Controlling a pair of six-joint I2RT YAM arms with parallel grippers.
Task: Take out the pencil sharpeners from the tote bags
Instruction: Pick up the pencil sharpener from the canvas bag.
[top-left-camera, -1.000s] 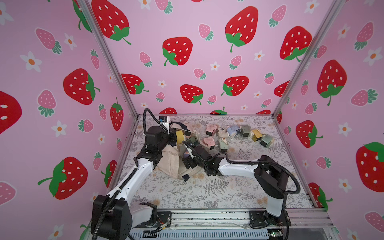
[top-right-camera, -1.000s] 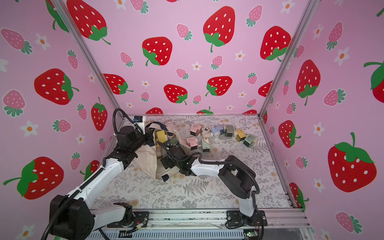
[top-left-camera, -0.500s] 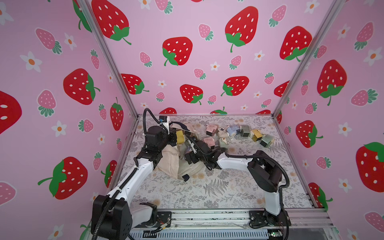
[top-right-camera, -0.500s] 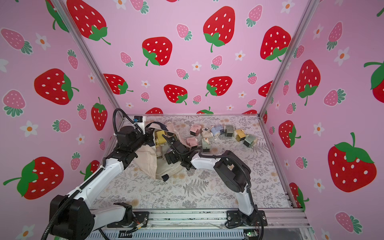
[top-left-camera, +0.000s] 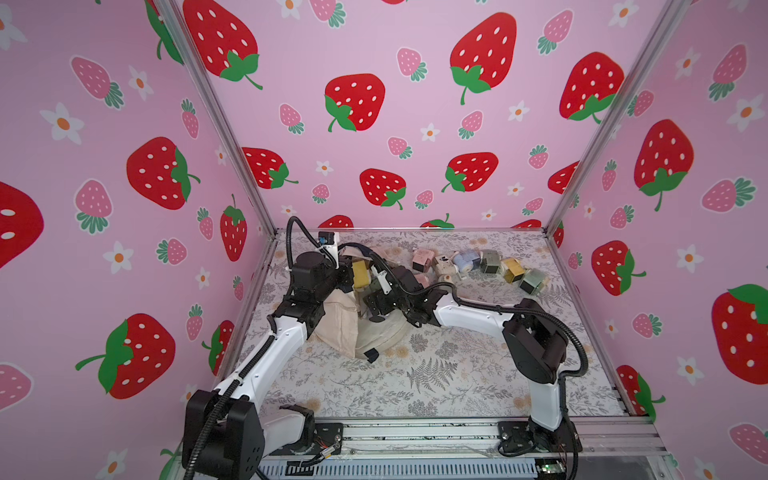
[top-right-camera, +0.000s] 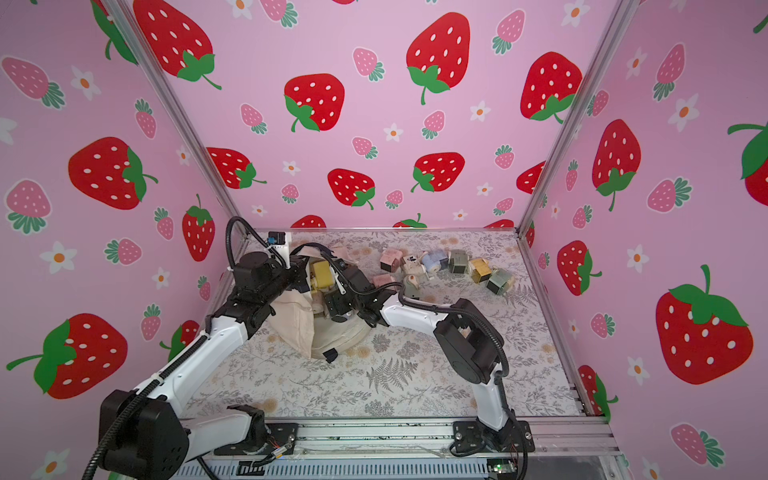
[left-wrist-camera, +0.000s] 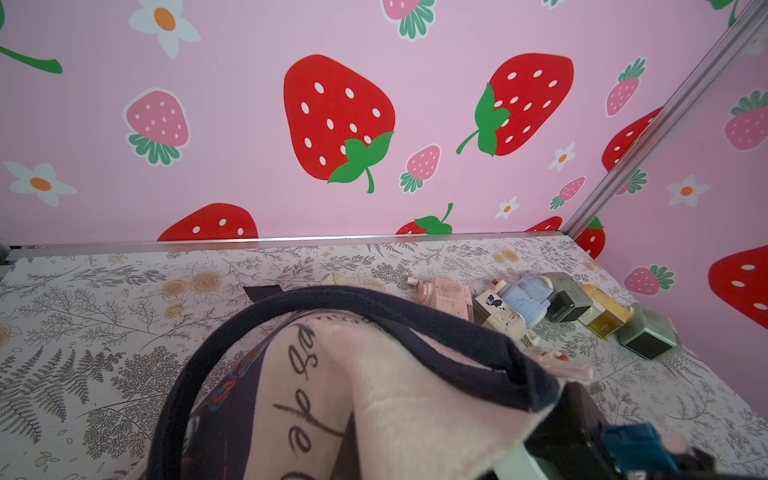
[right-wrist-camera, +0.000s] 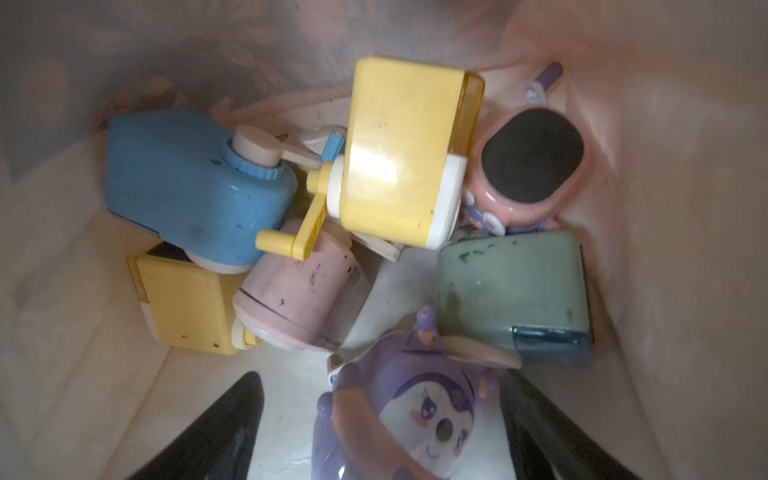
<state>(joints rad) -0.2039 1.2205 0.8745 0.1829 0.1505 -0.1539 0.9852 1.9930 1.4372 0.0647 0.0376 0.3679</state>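
Observation:
The cream tote bag (top-left-camera: 340, 320) with navy handles lies at the left of the table, its mouth held up by my left gripper (top-left-camera: 345, 274), which is shut on the bag's rim; cloth (left-wrist-camera: 374, 395) hides the jaws in the left wrist view. My right gripper (right-wrist-camera: 380, 382) is inside the bag, open, its fingers on either side of a purple cartoon pencil sharpener (right-wrist-camera: 415, 415), with a gap at one finger. Deeper in lie yellow (right-wrist-camera: 403, 145), blue (right-wrist-camera: 187, 187), pink (right-wrist-camera: 303, 291) and grey-green (right-wrist-camera: 511, 291) sharpeners.
Several sharpeners stand in a row at the back right of the table, from a pink one (top-left-camera: 422, 259) to a grey-green one (top-left-camera: 532, 281). Pink strawberry walls close in three sides. The right arm's elbow (top-left-camera: 536, 340) hangs over the table's right half.
My right gripper has shifted a little within the bag's mouth and its fingers have begun to narrow round the purple sharpener. The left arm has held still.

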